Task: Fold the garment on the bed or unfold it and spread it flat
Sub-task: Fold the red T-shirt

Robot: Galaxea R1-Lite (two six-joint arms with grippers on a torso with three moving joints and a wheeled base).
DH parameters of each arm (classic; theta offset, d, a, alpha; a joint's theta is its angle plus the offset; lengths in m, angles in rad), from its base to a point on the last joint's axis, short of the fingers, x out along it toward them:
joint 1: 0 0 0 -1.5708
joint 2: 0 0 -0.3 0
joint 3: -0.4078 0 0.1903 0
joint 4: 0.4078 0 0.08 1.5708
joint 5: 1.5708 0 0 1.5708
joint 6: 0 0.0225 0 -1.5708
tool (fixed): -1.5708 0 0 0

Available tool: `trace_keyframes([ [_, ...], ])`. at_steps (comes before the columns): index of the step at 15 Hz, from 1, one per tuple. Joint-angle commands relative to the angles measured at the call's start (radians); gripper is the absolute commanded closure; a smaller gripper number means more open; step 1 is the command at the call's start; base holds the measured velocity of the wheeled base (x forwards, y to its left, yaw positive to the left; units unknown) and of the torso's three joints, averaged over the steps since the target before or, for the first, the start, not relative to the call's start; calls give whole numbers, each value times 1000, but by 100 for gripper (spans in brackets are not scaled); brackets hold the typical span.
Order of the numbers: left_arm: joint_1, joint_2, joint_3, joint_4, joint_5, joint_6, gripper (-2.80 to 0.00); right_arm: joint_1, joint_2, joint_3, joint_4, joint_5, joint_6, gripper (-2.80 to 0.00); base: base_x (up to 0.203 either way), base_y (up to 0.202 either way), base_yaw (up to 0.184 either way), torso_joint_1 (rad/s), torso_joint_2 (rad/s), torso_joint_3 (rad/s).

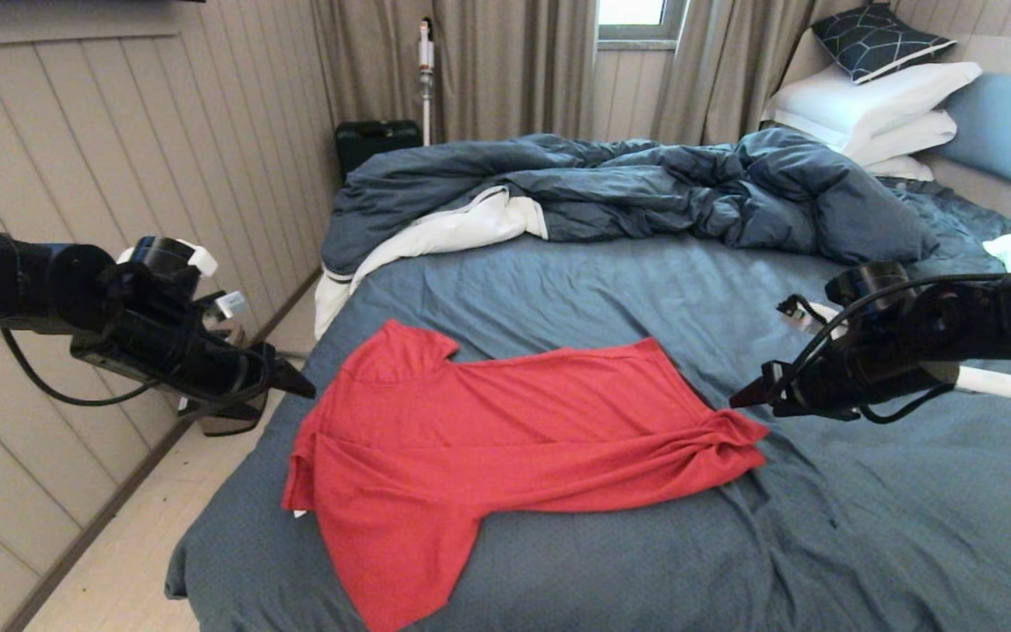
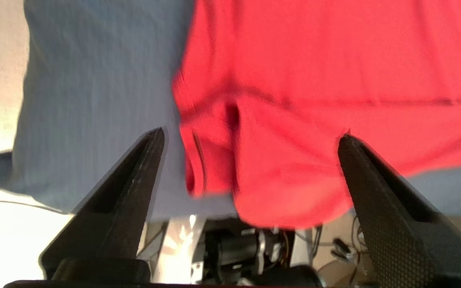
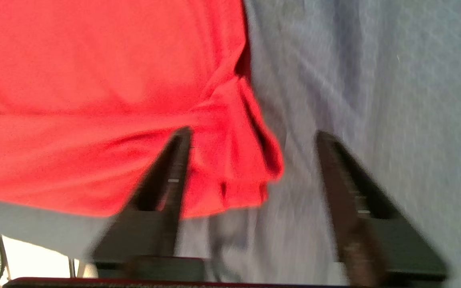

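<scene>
The red garment (image 1: 505, 421) lies stretched sideways on the bed (image 1: 611, 544), one sleeve (image 1: 396, 347) toward the far left and a long flap (image 1: 400, 562) trailing to the near edge. Its right end (image 1: 734, 434) is bunched into folds. My left gripper (image 1: 299, 386) hovers just left of the shirt's left edge, jaws wide apart and empty; the red cloth (image 2: 278, 120) lies below them in the left wrist view (image 2: 252, 134). My right gripper (image 1: 738, 399) hangs just above the bunched right end, open and holding nothing, with the crumpled hem (image 3: 234, 160) between its fingers (image 3: 254, 134).
A rumpled dark blue duvet (image 1: 646, 189) with white lining (image 1: 444, 233) fills the far half of the bed. White pillows (image 1: 874, 110) are stacked at the back right by the headboard (image 1: 1010, 127). Floor (image 1: 146, 535) and a panelled wall (image 1: 102, 158) run along the left.
</scene>
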Motion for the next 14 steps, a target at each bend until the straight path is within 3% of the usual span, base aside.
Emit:
trace_keyframes([
  [1,-2,-88,78,3,-7,1,0,0,-86,47,0,3,-2,0,0,0,0,0,0,0],
  [5,-69,-102,257,-7,-19,6,0,-11,-202,175,-8,34,-8,0,0,0,0,0,0,0],
  [8,-152,-105,373,-41,-15,33,0,-28,-232,170,-8,66,-1,0,0,0,0,0,0,0],
  [11,-162,-108,422,-100,-23,37,0,-36,-222,163,-13,69,-6,0,0,0,0,0,0,0],
  [14,-162,-98,466,-173,-25,33,0,-69,-214,162,-32,131,-16,0,0,0,0,0,0,0],
])
